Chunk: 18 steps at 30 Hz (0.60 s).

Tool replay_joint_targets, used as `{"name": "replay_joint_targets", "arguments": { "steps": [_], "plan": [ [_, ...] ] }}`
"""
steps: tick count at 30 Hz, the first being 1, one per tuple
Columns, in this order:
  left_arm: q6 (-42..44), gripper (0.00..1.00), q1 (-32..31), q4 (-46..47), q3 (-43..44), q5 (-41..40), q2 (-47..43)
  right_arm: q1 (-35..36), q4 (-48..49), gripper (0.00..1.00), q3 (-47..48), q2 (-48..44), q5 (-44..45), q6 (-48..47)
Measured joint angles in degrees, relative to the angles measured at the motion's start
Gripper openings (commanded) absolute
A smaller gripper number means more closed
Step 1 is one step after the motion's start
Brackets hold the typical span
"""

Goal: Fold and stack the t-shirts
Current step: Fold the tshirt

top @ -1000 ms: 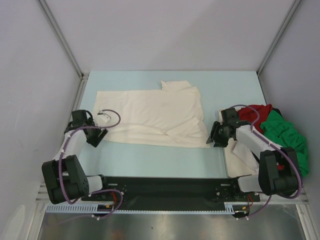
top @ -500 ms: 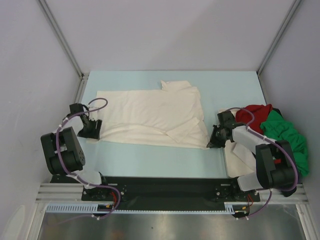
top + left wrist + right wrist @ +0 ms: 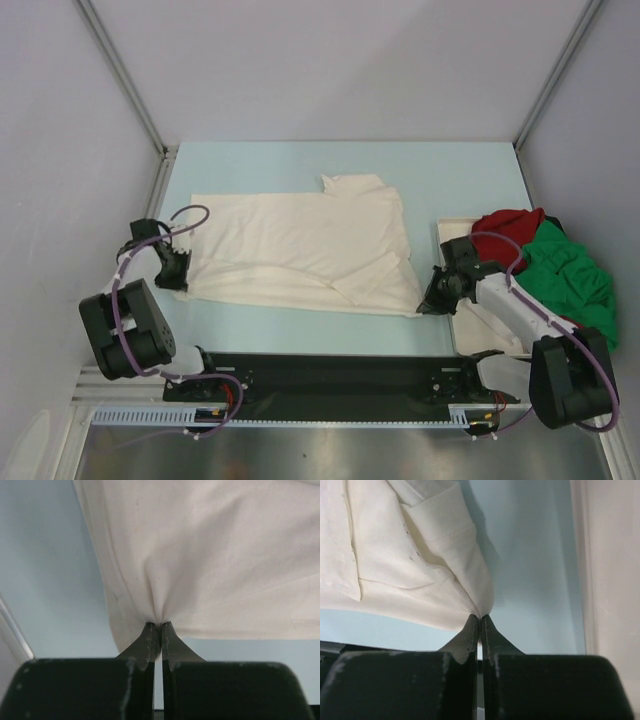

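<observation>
A cream t-shirt lies spread across the pale blue table. My left gripper is shut on its near left edge, and in the left wrist view the cream cloth bunches into the closed fingertips. At the shirt's near right corner my right gripper is shut on the cloth too; the right wrist view shows the cream hem pinched at its tips. A red t-shirt and a green t-shirt lie crumpled together at the far right.
A white tray sits at the right under the red and green heap, its rim close beside my right gripper. Grey walls with metal posts enclose the table. The black arm rail runs along the near edge.
Both grippers have closed on the cream shirt's near edge. The edge has been drawn slightly toward the near side, and both arms have shifted nearer.
</observation>
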Motion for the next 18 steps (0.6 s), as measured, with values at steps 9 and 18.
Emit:
{"name": "replay_joint_targets", "arguments": {
  "steps": [9, 18],
  "plan": [
    [2.97, 0.63, 5.16, -9.20, 0.39, 0.63, -4.61, 1.57, -12.20, 0.52, 0.02, -14.60, 1.05, 6.58],
    [0.57, 0.63, 4.72, -9.20, 12.98, 0.24, -4.37, 1.42, -15.78, 0.60, 20.61, -2.93, 5.79, 2.29]
  ]
}}
